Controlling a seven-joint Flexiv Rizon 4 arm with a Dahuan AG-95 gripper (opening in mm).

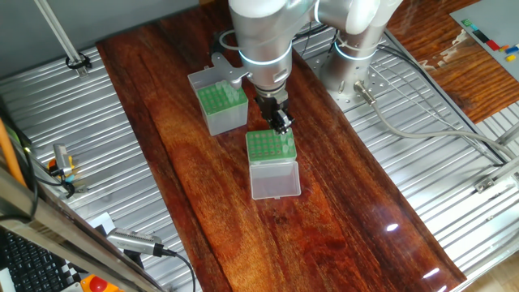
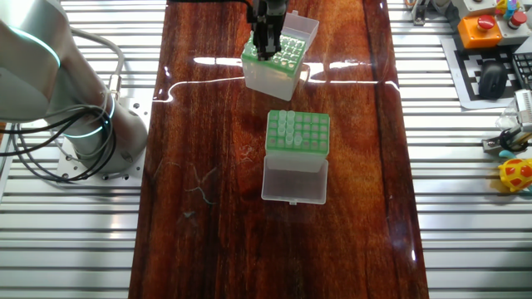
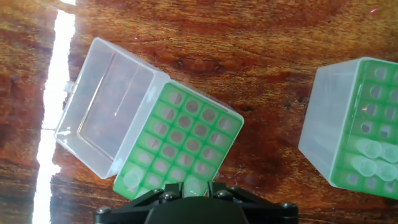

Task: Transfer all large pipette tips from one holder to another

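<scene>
My gripper (image 3: 196, 190) is down over the near edge of the clear-sided holder (image 3: 186, 134), shut on a large pipette tip (image 3: 194, 183) standing between its fingers. One more tip (image 3: 132, 179) stands in that holder; its other visible holes are empty and its clear lid (image 3: 102, 112) lies open. The grey-sided holder (image 3: 323, 130) stands to the right with several tips (image 3: 373, 155) in it. In the fixed views the gripper (image 1: 281, 126) (image 2: 268, 51) is over the clear-sided holder (image 1: 272, 148) (image 2: 270, 76); the grey-sided holder (image 1: 223, 118) (image 2: 312, 133) stands beside it.
Both holders stand on a dark wooden board (image 2: 208, 232) flanked by ribbed metal surfaces (image 2: 465, 208). The robot base (image 2: 91, 133) with cables is at one side. A control box with a red button (image 2: 482, 29) and a keyboard sit off the board.
</scene>
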